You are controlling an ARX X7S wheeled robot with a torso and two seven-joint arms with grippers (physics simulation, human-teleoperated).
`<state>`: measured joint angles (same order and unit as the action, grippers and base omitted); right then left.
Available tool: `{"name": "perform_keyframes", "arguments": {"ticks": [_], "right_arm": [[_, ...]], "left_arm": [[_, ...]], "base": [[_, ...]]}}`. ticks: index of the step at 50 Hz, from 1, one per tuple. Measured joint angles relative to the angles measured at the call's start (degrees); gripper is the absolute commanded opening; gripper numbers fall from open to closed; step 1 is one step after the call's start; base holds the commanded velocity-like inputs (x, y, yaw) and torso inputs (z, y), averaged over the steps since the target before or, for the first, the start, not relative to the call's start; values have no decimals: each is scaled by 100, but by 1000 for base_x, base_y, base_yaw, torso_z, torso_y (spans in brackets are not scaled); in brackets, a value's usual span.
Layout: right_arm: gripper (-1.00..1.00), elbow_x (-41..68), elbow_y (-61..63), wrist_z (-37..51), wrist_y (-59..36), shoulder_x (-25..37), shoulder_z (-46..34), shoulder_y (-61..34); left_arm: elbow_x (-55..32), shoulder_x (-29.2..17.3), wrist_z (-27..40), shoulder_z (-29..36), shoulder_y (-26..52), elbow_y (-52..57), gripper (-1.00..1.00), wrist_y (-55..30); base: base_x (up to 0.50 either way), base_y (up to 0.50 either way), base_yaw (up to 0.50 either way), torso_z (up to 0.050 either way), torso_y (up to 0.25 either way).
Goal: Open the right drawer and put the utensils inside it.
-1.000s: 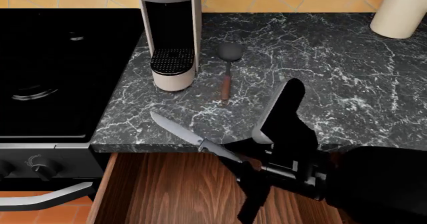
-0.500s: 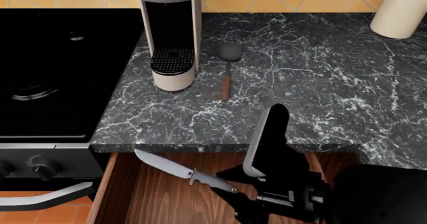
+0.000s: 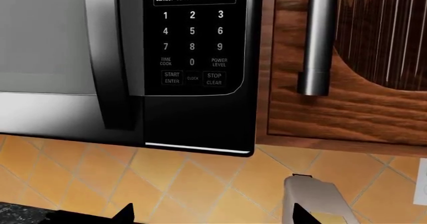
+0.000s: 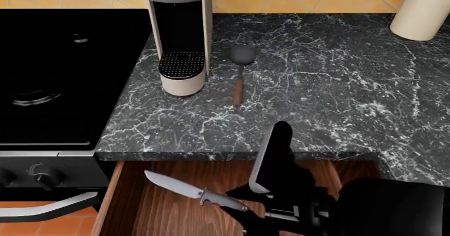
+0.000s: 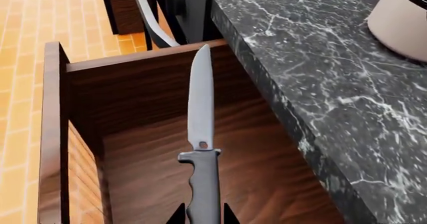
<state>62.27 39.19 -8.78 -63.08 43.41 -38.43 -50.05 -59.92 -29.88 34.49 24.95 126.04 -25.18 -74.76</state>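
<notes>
The right gripper (image 4: pixel 243 217) has moved back off the counter (image 4: pixel 338 88) edge and sunk toward the open right drawer (image 4: pixel 162 215). The knife (image 4: pixel 193 192) clamped by its handle in the gripper, its blade earlier lying across the counter rim, now hangs wholly over the drawer interior.

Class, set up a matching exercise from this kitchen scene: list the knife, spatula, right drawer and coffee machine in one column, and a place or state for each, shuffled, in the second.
Column one:
1. knife
2. spatula
3. right drawer
4. coffee machine

Column two:
A. pulled open below the countertop edge
B. standing upright on the marble countertop beside the stove
C. held by its handle in the right gripper, over the drawer
D. lying flat on the countertop, untouched

Pairs: 1-C, 2-D, 3-A, 4-B
</notes>
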Motion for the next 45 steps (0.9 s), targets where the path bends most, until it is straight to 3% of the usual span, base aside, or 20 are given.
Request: {"name": "perform_keyframes", "arguments": {"ticks": [45], "right_arm": [[-100,-337,-646,162,-155,-391,-385,-91]], "left_arm": [[18,-4,-13,25,15,-31,100,26]], "base": [[0,0,0,0,0]]}}
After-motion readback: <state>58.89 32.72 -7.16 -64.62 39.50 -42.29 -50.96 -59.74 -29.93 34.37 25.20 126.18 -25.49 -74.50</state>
